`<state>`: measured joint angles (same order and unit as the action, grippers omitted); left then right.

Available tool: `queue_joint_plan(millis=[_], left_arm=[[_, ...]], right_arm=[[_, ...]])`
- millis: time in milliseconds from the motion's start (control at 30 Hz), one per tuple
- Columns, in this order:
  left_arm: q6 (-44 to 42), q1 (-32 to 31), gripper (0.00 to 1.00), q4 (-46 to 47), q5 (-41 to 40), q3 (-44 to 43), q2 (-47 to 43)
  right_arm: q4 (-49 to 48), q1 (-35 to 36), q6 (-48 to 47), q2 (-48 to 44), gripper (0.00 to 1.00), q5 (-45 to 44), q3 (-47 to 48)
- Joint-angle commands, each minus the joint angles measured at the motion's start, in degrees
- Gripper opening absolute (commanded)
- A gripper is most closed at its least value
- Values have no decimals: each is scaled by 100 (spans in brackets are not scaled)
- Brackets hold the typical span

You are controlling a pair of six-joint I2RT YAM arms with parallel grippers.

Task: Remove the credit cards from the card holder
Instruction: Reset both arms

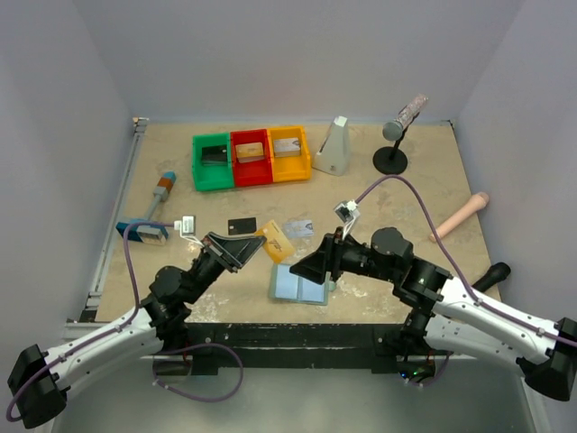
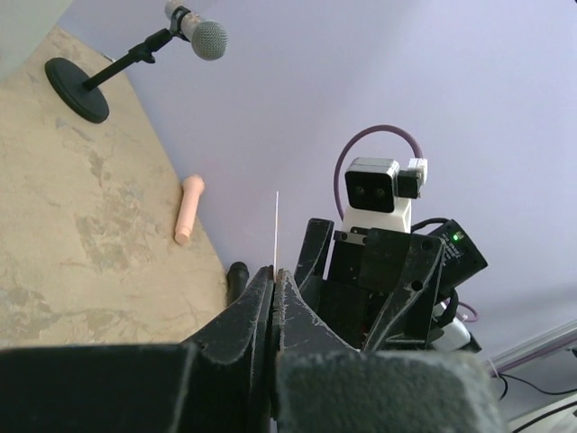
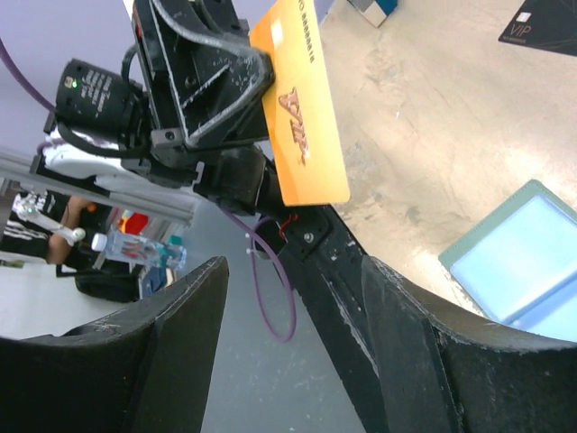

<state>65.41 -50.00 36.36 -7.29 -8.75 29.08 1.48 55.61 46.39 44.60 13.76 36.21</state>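
The left gripper is clenched on the orange card, which is pinched by one short end and held clear of the surface. In the left wrist view the card is seen edge-on as a thin pale line rising from between the closed fingers. In the right wrist view its printed face is turned toward the right arm.

The right gripper is released, with its jaws spread wide and nothing between them. It is placed just beside the orange card, over the far edge of the holder. The holder is not touched by it.

The holder is laid open on the surface between the two arms, with its pale blue inner faces up.

Beyond it, the black card and the silver card are laid flat on the surface, apart from each other and out of the holder.

Further out, a brush is seen at the left. A row of green, red and yellow bins is set at the far side, and a microphone on a stand is at the far right.
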Motion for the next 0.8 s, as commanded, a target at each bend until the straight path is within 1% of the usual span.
queue_joint_plan(millis=[0,167,267,367,533,667,767], left_arm=[[25,-10,0,582,184,67,54],[25,-10,0,793,342,111,133],[25,-10,0,855,369,119,124],[25,-10,0,855,360,146,89],[51,-10,0,925,377,181,80],[77,-19,0,1075,439,198,168],[95,-19,0,1224,509,198,229]], right_arm=[[-709,28,256,128,66,-207,80],[-807,28,300,374,65,-181,202],[-798,28,300,470,61,-207,264],[-833,28,335,488,56,-268,247],[-1184,28,450,479,47,-330,88],[-1316,28,476,585,44,-295,124],[-1422,28,494,673,39,-251,150]])
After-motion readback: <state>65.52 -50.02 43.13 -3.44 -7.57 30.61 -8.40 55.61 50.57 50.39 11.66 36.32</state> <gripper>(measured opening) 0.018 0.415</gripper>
